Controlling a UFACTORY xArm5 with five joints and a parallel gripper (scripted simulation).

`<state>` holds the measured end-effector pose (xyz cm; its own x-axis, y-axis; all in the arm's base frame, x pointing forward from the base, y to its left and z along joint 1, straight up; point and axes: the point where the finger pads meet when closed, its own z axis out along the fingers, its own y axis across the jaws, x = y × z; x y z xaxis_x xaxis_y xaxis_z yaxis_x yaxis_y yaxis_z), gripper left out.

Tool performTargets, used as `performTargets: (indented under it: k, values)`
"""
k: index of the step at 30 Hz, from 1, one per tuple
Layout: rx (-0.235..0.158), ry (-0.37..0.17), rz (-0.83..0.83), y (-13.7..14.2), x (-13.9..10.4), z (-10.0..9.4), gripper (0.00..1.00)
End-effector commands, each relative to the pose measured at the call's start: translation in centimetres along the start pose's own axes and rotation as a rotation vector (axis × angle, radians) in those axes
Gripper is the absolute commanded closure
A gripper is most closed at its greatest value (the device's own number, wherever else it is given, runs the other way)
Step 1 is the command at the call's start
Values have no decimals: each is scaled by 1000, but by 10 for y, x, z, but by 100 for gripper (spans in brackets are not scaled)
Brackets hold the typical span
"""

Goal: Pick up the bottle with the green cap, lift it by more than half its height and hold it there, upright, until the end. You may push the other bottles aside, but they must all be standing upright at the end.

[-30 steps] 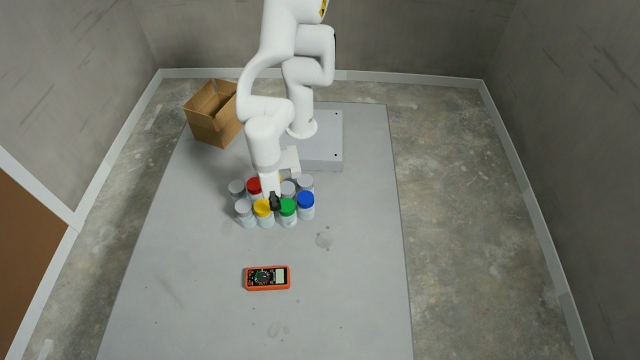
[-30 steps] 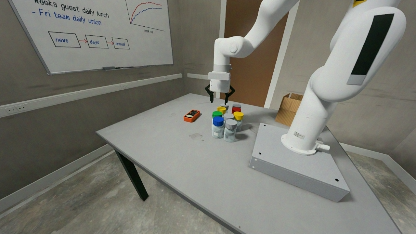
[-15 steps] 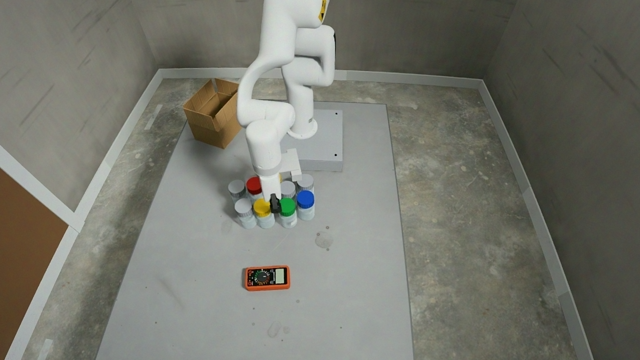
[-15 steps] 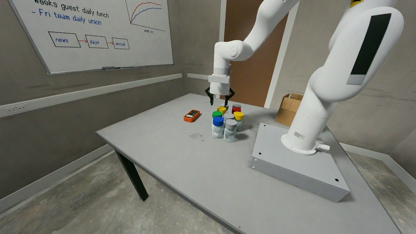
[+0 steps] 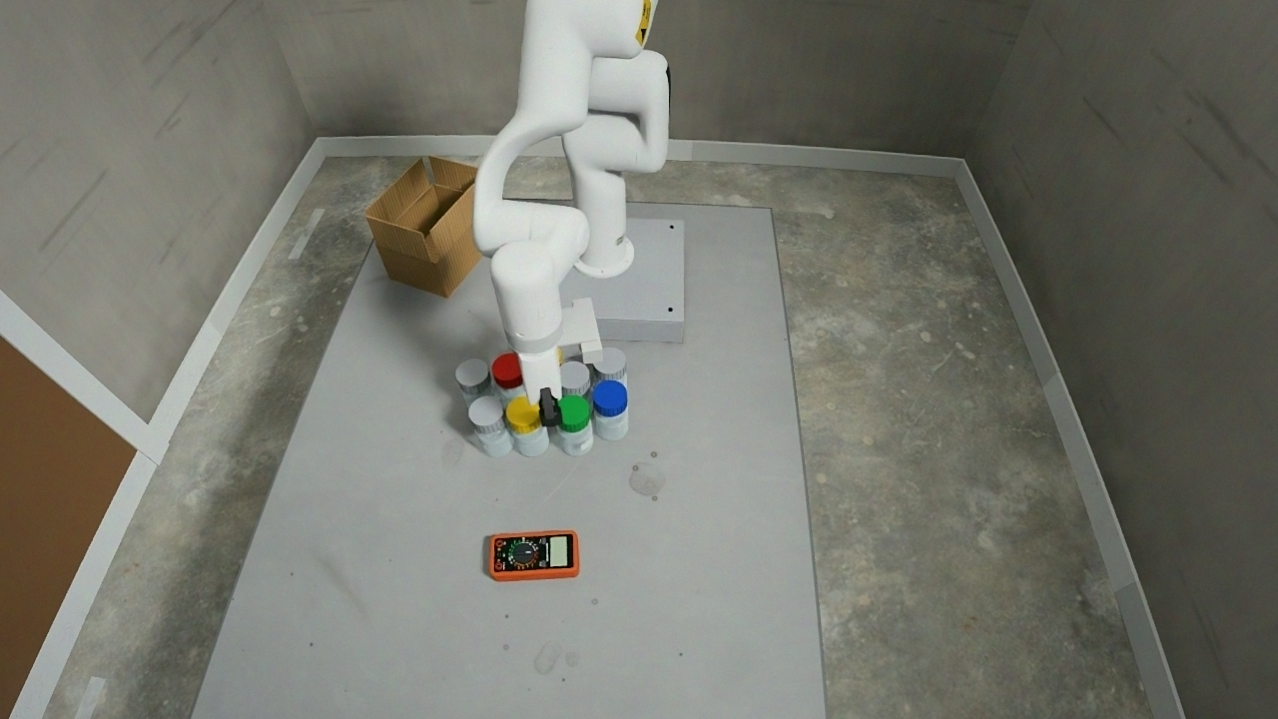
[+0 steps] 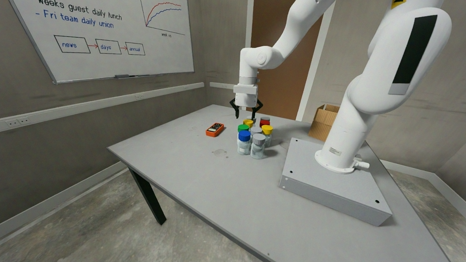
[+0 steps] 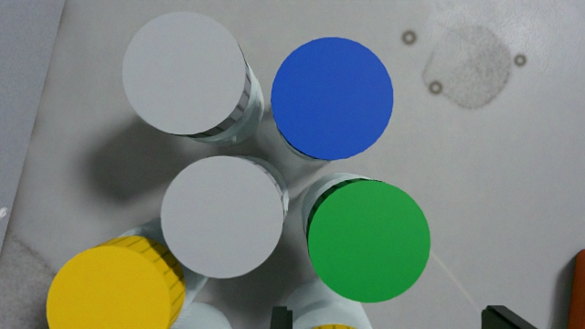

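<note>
Tool [image 6: 245,114] spread and empty above green-capped bottle [image 5: 572,423] on counter [image 6: 182,169]; fingertips cropped in wrist view, rear bottles partly hidden.

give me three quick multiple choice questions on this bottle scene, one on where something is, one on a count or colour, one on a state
1. Where is the orange meter?
A. inside the cardboard box
B. flat on the table, apart from the bottles
C. on the arm's base

2. How many bottles have yellow caps?
A. none
B. two
C. five

3. What state is the gripper in?
A. open, above the bottles, holding nothing
B. shut on the blue-capped bottle
C. lying on the floor

Answers:
1 B: the orange meter lies on the table away from the cluster.
2 B: yellow caps and both show.
3 A: the gripper hangs over the green-capped bottle, fingers spread.
</note>
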<state>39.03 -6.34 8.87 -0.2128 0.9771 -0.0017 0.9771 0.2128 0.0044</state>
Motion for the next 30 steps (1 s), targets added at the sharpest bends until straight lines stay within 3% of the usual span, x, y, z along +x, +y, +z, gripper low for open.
performTargets:
  k: [1,12,30]
  values:
    - [-3,-1,0,1,0,2,21]
    - [-3,-3,0,1,0,21,21]
    - [-1,-5,0,1,-1,71,21]
